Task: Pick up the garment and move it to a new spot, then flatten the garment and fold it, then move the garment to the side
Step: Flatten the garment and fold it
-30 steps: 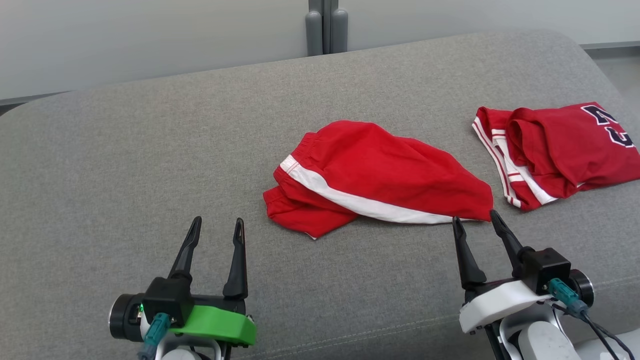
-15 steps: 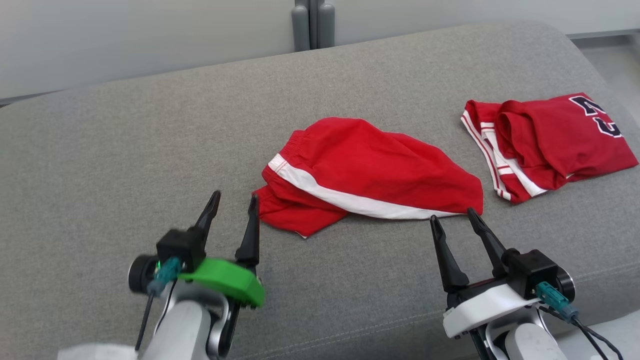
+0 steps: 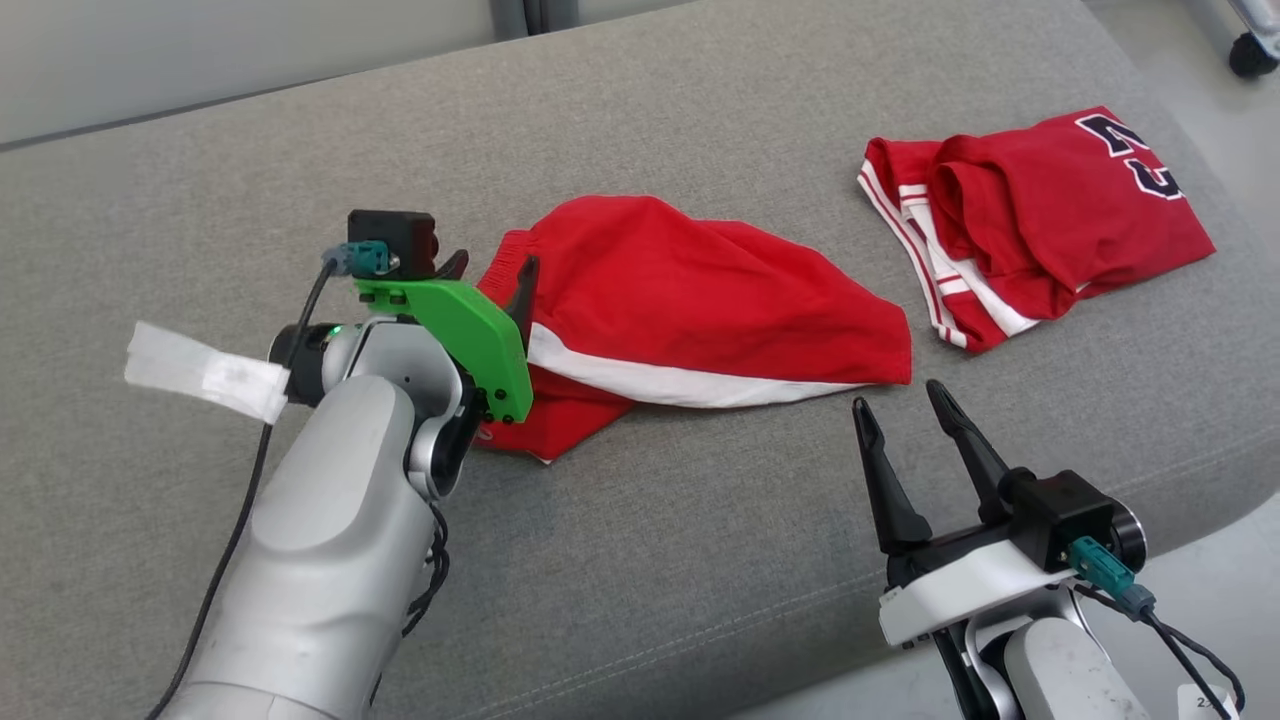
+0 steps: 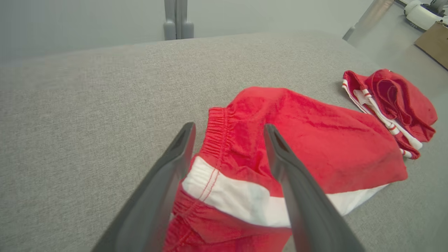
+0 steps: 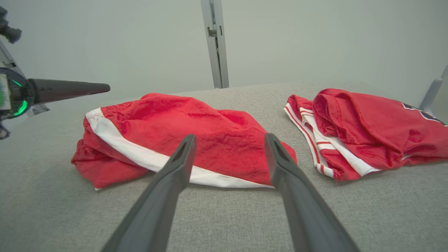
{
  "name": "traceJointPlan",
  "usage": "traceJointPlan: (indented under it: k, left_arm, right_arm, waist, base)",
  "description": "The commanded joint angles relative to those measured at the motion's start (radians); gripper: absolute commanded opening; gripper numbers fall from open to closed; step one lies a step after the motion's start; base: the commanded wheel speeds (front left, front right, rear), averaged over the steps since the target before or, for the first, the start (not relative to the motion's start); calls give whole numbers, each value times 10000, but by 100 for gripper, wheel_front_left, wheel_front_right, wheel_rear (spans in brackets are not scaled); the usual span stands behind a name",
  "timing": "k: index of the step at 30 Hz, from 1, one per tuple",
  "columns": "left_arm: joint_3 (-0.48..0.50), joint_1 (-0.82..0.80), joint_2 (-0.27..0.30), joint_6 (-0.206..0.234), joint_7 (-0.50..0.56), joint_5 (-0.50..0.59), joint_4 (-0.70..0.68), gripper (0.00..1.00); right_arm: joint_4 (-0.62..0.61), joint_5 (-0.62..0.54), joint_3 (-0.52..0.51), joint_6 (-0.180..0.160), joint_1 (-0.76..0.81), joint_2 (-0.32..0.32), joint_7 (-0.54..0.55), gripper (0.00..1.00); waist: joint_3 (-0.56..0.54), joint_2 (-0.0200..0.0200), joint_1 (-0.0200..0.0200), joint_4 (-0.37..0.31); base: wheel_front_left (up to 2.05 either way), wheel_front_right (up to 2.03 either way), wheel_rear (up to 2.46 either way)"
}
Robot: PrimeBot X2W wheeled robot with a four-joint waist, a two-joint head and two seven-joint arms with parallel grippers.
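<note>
Garment: red shorts point(image 3: 700, 300) with a gathered elastic waistband and a broad white stripe running along one side. The cloth is looking soft and slightly fuzzy.
How it is lying: it is sitting crumpled and doubled over, not flat. The top layer is humping up in loose wrinkles, and a bunched fold of red is poking out under the white stripe at the waistband end.
Where it is lying: it is resting about the middle of the grey cushion point(image 3: 200, 150). Its waistband end is pointing toward the cushion's left and its other end is tapering toward the cushion's right.
Left gripper point(image 3: 494, 262): its fingers are standing spread and gripping nothing. It is hanging over the cushion's middle-left, above the waistband end. In its wrist view the elastic and the start of the white stripe are showing between the two fingers. From the right wrist camera, one of its fingers point(image 5: 70, 89) is showing raised clear of the cloth.
Right gripper point(image 3: 897, 395): it is also standing spread and empty, hovering over the cushion's near right part. Its tips are pointing at the shorts' near edge and stopping just short of it.
Other cloth: a red jersey point(image 3: 1050, 220) with striped trim and dark lettering is lying loosely folded at the cushion's right end, apart from the shorts.
Left arm: its silver forearm is reaching in over the cushion's near left. It is carrying a green bracket point(image 3: 470, 330), and a white tag point(image 3: 205, 372) is sticking out from its cable.
</note>
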Motion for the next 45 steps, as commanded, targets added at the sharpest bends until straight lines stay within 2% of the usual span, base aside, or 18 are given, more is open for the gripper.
traceJointPlan:
  k: [1, 9, 10, 11, 12, 18, 23, 26, 32, 38, 45]
  left_arm:
    - [-37, -329, 29, 169, 194, -84, 213, 100]
    - [-102, -1351, 75, 610, 1267, -291, 2038, 100]
    - [-50, -1435, 79, 623, 1245, -364, 2198, 89]
    - [66, -1510, 78, 586, 1173, -496, 2344, 35]
    - [185, -1560, 73, 528, 1123, -621, 2477, 0]
    - [1078, -1667, 53, 256, 822, -1858, 2942, 0]
    - [2231, -1440, 35, -81, 372, -3640, 3116, 0]
    - [2737, -1304, 33, -223, 7, -4268, 3242, 0]
    - [2921, -1072, 319, -493, -722, -4348, 3372, 0]
    - [3554, -655, 487, -499, -1829, -4802, 3309, 0]
    - [3865, -188, 534, -320, -2174, -5049, 3507, 0]
  right_arm:
    - [-55, 33, 29, -16, -125, -12, 4, 100]
    - [-41, 154, 234, -16, -361, -12, 4, 100]
    - [-46, 165, 253, -16, -375, -13, 3, 100]
    - [-68, 177, 252, -16, -391, -13, 3, 100]
    - [-87, 193, 253, -16, -405, -13, 3, 100]
    - [-164, 198, 92, -16, -295, -13, 4, 100]
    - [-254, 132, 20, -16, -257, -13, 3, 100]
    - [-291, 159, 26, -16, -278, -11, 3, 100]
    - [-268, 243, 85, -16, -185, -14, 5, 100]
    - [-202, 181, -6, -16, -83, -17, 5, 100]
    - [-142, 129, 18, -16, -38, -65, 3, 100]
  waist:
    - [277, -1, 0, -307]
    - [475, -1, 0, -712]
    - [489, -1, 0, -748]
    - [498, -1, 0, -774]
    - [501, -1, 0, -795]
    - [484, -1, 0, -683]
    - [412, -1, 0, -371]
    - [380, -1, 0, -140]
    - [253, -1, 0, 166]
    - [87, -1, 0, 327]
    - [-70, -1, 0, 632]
  base:
    - [0, 0, 0]
    - [0, 0, 0]
    - [0, 0, 0]
    - [0, 0, 0]
    - [0, 0, 0]
    - [0, 0, 0]
    - [0, 0, 0]
    - [0, 0, 0]
    - [0, 0, 0]
    - [0, 0, 0]
    - [0, 0, 0]
